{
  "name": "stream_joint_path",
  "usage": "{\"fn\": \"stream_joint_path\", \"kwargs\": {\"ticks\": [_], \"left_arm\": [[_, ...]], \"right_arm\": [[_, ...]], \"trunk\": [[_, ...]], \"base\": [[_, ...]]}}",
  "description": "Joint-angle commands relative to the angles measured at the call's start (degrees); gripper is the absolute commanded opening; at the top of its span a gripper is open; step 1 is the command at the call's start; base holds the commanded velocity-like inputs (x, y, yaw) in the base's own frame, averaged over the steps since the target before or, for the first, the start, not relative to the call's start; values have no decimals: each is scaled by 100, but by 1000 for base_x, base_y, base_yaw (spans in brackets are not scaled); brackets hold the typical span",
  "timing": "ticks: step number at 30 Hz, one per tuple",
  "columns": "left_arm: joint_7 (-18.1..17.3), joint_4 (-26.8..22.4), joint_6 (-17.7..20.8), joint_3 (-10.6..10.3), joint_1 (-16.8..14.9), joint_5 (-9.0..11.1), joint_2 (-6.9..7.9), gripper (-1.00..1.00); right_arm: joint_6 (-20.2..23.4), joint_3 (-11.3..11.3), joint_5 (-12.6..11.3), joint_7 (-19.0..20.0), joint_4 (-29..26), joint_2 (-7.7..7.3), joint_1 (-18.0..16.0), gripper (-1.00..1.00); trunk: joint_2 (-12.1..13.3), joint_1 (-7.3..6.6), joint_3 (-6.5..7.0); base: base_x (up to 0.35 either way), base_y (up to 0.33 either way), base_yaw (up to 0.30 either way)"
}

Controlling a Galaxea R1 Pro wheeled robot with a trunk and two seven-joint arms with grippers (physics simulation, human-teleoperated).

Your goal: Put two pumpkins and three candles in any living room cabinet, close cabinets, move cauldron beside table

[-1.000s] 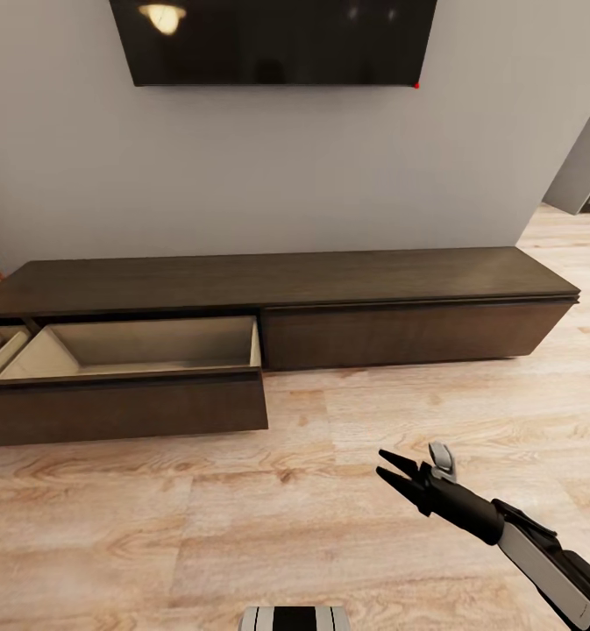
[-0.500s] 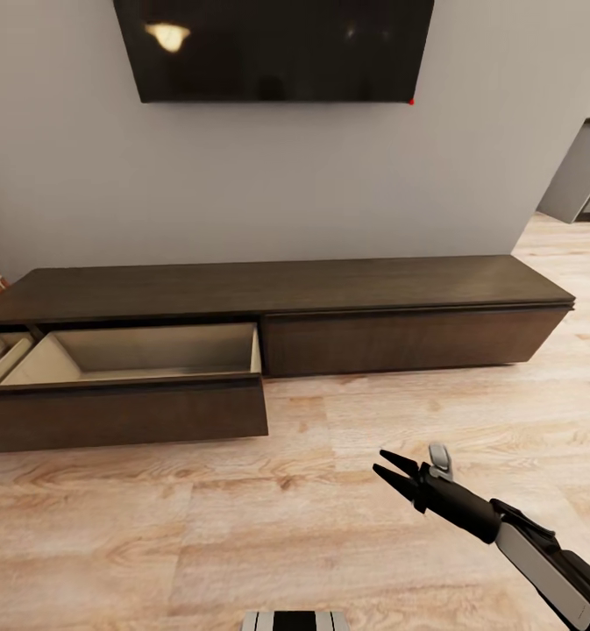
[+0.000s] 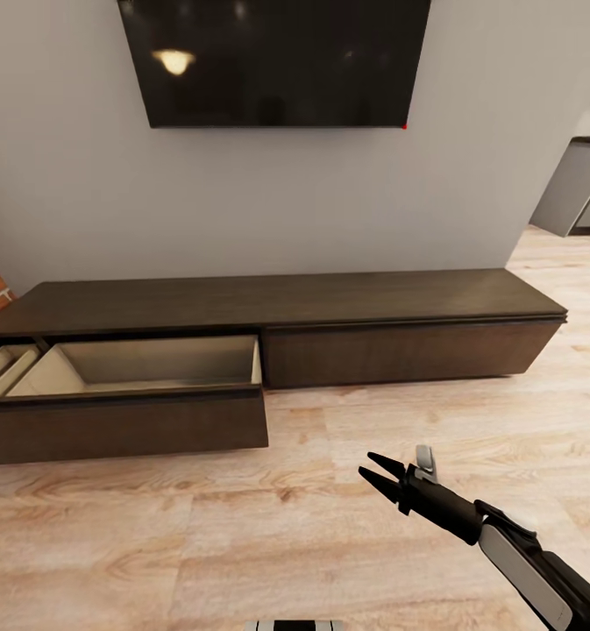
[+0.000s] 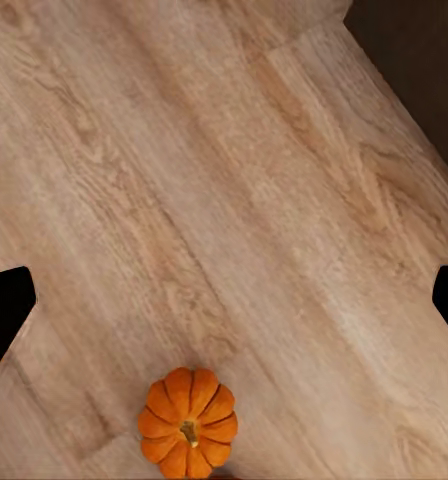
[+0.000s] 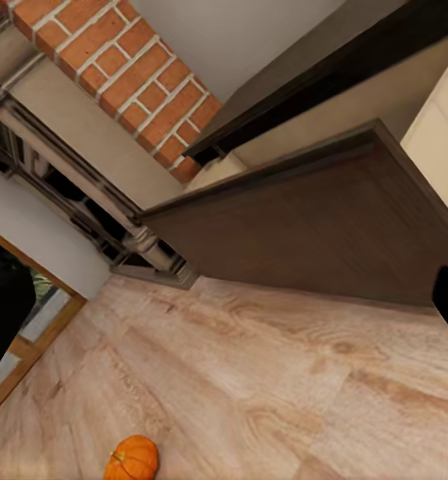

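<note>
One cabinet (image 3: 277, 337) is seen across the frame's middle, its left front pulled out, its right front shut. One right claw (image 3: 375, 471), jaws spread and empty, is seen at lower right. One pumpkin (image 4: 188, 424) lies on the wood floor (image 4: 224, 200), between the left claw's wide-set tips.

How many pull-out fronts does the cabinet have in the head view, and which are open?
2. The left front is pulled out, showing its pale interior; the right front is shut flush. The cabinet runs off frame at left, so more may be hidden.
</note>
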Motion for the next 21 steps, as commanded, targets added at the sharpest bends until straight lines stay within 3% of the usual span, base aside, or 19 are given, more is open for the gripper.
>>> {"fn": "stream_joint_path", "kwargs": {"ticks": [1,5,7,11,17,21], "left_arm": [[59,-95,15,33,-9,-61,-64,100],[154,-723,-57,-2,-9,-628,-390,100],[25,-935,-56,-5,-9,-767,-459,100],[-475,-1279,-17,-17,-9,-904,-576,100],[-901,-1617,2,-38,-9,-994,-715,100],[-1805,-1729,25,-45,-9,-1256,-742,100]], "right_arm": [[57,11,-60,11,1,-3,-4,100],[57,12,-59,17,-2,2,-4,100],[57,12,-59,19,-2,3,-4,100],[56,12,-59,20,-2,-2,-4,100],[51,12,-59,22,-3,-4,-4,100],[52,12,-57,21,-3,-1,-4,100]], "trunk": [[39,-24,14],[200,-112,86],[280,-156,122],[440,-244,194],[681,-375,301],[841,-463,373]], "base": [[0,0,0],[0,0,0],[0,0,0],[0,0,0],[0,0,0],[0,0,0]]}}
